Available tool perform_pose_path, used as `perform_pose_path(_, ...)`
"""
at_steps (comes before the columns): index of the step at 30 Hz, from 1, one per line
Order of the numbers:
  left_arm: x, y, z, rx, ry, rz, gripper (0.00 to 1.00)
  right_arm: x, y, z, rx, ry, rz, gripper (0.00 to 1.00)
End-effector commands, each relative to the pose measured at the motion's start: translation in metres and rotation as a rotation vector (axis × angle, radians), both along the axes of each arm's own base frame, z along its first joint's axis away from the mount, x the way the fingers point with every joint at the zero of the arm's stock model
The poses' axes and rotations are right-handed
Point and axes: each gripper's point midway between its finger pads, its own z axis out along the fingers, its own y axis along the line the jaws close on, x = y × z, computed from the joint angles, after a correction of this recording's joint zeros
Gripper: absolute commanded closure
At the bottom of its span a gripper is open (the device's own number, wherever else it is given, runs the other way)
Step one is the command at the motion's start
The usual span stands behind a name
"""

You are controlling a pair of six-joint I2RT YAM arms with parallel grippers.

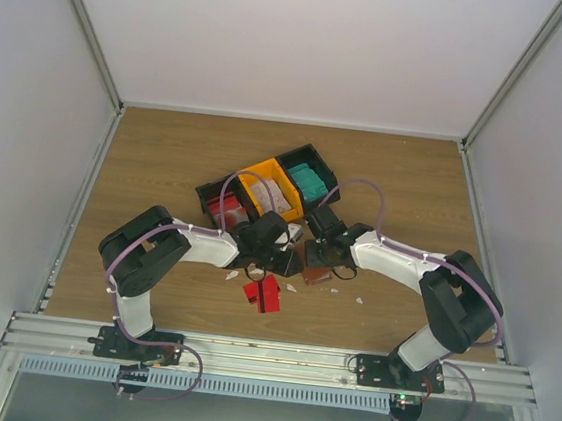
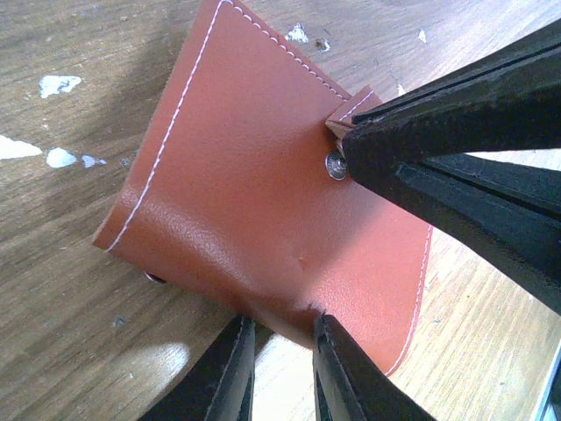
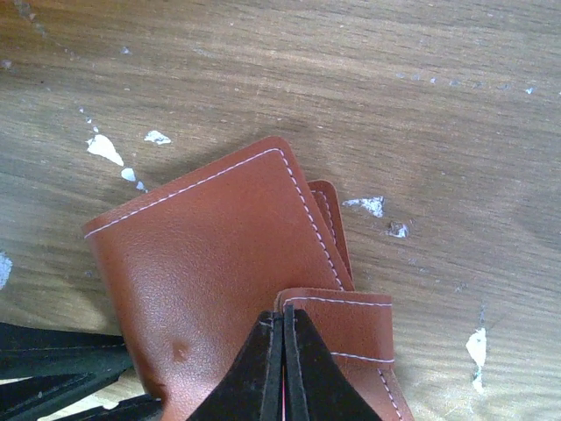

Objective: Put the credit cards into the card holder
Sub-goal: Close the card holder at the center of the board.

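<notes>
The card holder lay on the wooden table, between both arms. Left gripper pinched one edge with narrow jaws. Right gripper was clamped tight on its snap strap.

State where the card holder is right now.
Seen from above, the card holder lies on the table just right of centre, on the near side of the joined bins, between the left gripper and the right gripper, which pinches its strap.

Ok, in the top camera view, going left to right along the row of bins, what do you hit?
left black bin with red cards → orange bin with pale cards → right black bin with teal cards
</notes>
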Motion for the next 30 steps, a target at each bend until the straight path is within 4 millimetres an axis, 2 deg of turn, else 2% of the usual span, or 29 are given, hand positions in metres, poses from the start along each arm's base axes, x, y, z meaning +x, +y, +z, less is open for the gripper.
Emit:
perform_pose_path(1,-0.006,0.018,-0.025,0.078,0.04,0.025,0.77,-0.009,0.002,-0.003,0.013,0.027,-0.031,1.0)
perform_pose_path(11,-0.006,0.021,-0.026,0.081,0.041,0.029,0.77,-0.003,0.003,-0.005,0.02,0.007,-0.068,1.0)
perform_pose_path(17,-0.007,0.023,-0.027,0.085,0.042,0.03,0.77,0.005,0.004,0.013,0.055,-0.053,-0.111,1.0)
perform_pose_path(20,-0.006,0.023,-0.026,0.083,0.039,0.032,0.77,0.006,0.006,0.016,0.065,-0.055,-0.093,0.99)
perform_pose_path(30,-0.004,0.024,-0.025,0.081,0.039,0.038,0.76,-0.009,0.013,0.002,0.061,0.02,0.014,1.0)
